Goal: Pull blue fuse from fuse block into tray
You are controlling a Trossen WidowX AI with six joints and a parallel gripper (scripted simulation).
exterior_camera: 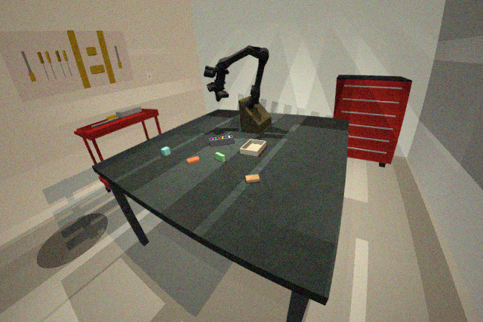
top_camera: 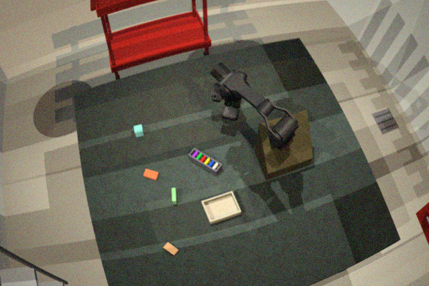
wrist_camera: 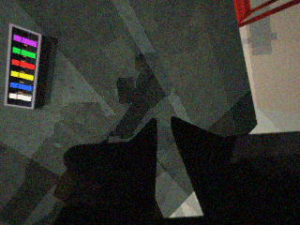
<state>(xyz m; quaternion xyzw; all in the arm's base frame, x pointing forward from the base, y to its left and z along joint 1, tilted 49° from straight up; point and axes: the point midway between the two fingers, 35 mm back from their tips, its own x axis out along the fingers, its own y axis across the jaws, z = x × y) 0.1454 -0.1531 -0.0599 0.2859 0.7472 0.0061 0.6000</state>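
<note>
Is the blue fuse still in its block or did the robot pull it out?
Still in. The blue fuse sits in the fuse block between the yellow and white ones; the tool, fingers nearly shut on nothing, hangs high above the table.

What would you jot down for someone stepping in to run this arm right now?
Gripper: nearly shut, holding nothing, high above the table, away from the block.
Blue fuse: seated in the fuse block, second from the white end.
Tray: holds nothing, near the block.
Done: nothing yet.
Left: open, descend over the blue fuse, grip, pull straight up, drop in tray, touching nothing else.
</note>
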